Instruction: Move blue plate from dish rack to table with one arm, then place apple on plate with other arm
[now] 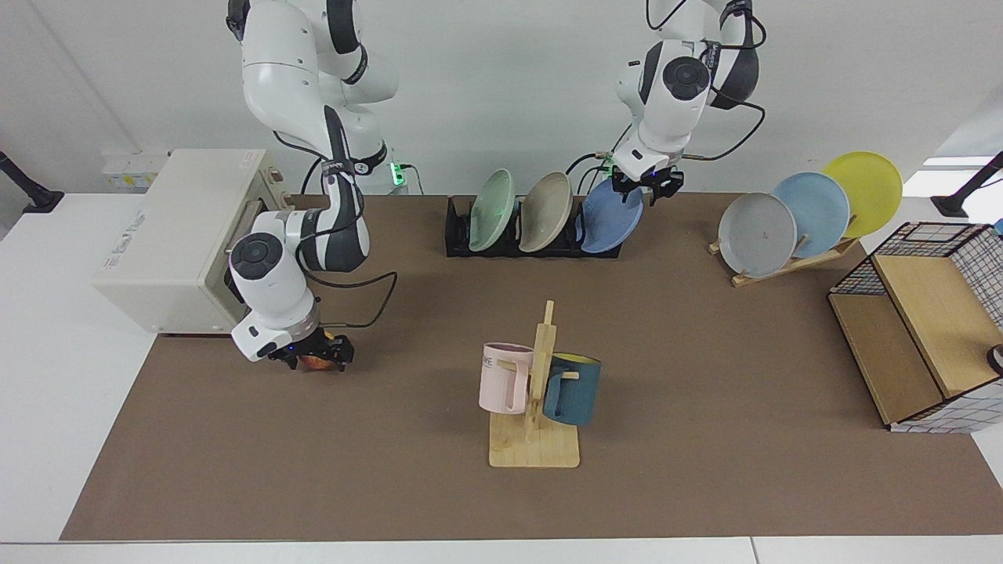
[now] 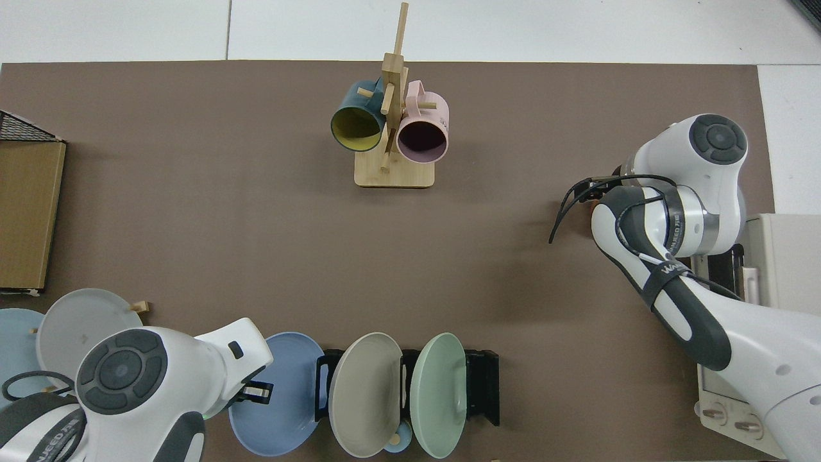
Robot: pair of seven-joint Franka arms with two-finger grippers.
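Leaning in the end slot of the low black slotted dish rack (image 1: 533,235), the round periwinkle-blue plate (image 1: 610,219) had not yet left for the brown-matted table (image 1: 705,376). We noted a beige plate (image 1: 546,211) and a pale green plate (image 1: 492,210) in the slots beside it.

The left gripper (image 1: 649,182) sat at the blue plate's upper rim in the facing view; from above it reached over the plate's edge. Its fingers were still parted and closing, not yet pinched on the rim.

Across the mat, well apart from the rack, the right gripper (image 1: 317,359) was down over the small red-and-yellow apple (image 1: 316,362), which rested on the table. Only a sliver of apple showed between the black fingers, and we could not tell whether they had clamped it.

Risks, as we judged them:
- A thin rim grip could let the plate pivot or slip on the lift.
- Dragging it sideways could knock the beige neighbour or shift the rack.
- The apple, being round, could roll out of an off-centre pinch.
- The wooden mug stand (image 1: 535,439) stood mid-table, near a likely carry path.
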